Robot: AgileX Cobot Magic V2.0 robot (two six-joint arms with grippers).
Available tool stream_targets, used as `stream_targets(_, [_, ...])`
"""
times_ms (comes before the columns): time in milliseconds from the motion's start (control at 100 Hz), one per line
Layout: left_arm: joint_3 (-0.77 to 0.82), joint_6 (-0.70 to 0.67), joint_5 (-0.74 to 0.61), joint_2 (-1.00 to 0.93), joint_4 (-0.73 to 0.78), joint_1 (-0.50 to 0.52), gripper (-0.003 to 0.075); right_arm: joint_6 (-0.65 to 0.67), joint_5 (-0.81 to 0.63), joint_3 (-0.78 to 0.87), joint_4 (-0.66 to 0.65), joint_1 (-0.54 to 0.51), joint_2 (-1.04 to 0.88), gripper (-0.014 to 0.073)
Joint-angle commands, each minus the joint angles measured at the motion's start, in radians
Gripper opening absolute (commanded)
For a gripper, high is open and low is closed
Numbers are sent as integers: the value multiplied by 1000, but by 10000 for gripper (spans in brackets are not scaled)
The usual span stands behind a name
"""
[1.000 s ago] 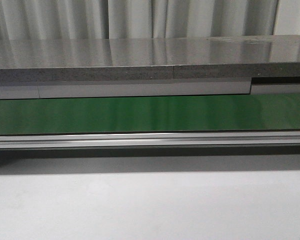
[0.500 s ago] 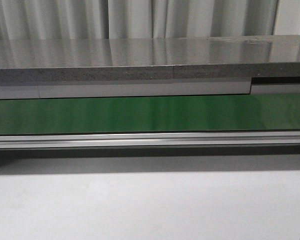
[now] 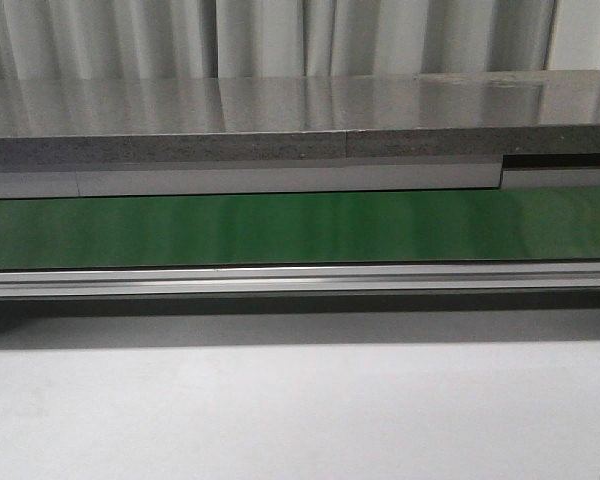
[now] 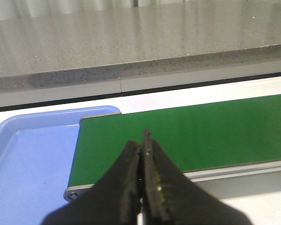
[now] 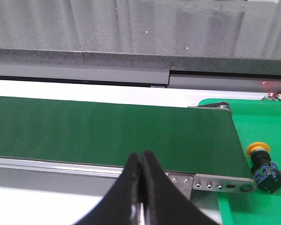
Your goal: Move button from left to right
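Both hands are pinched closed on nothing, the left hand (image 4: 141, 187) and right hand (image 5: 140, 187) each poised before the green belt (image 3: 300, 228). One button (image 5: 263, 166) lies on the green tray (image 5: 253, 206) just past the belt's right end; it looks light and rigid, with a smooth cap, so the blocky black body seems the surer hold.

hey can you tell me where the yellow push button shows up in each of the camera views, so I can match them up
Front view: not in the picture; only the green belt crosses it.
Left wrist view: not in the picture; a blue tray lies at that end of the belt.
Right wrist view: the button lies on a green surface just past the belt's end, near the picture's right edge.
Shared landmark: the green belt, seen in all three views.
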Motion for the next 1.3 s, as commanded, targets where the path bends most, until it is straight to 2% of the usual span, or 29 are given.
stream_targets(0, [-30,-2,-76,6,-13,-7,-19,-6,-80,17,-15,1,-71,-68])
stream_targets(250, [-30,-2,-76,6,-13,-7,-19,27,-82,150,-15,0,-277,-68])
stream_targets(610, [-30,-2,-78,6,-13,-7,-19,30,-273,281,-16,0,-272,-68])
stream_targets(1290, [-30,-2,-78,6,-13,-7,-19,30,-251,281,-16,0,-272,-68])
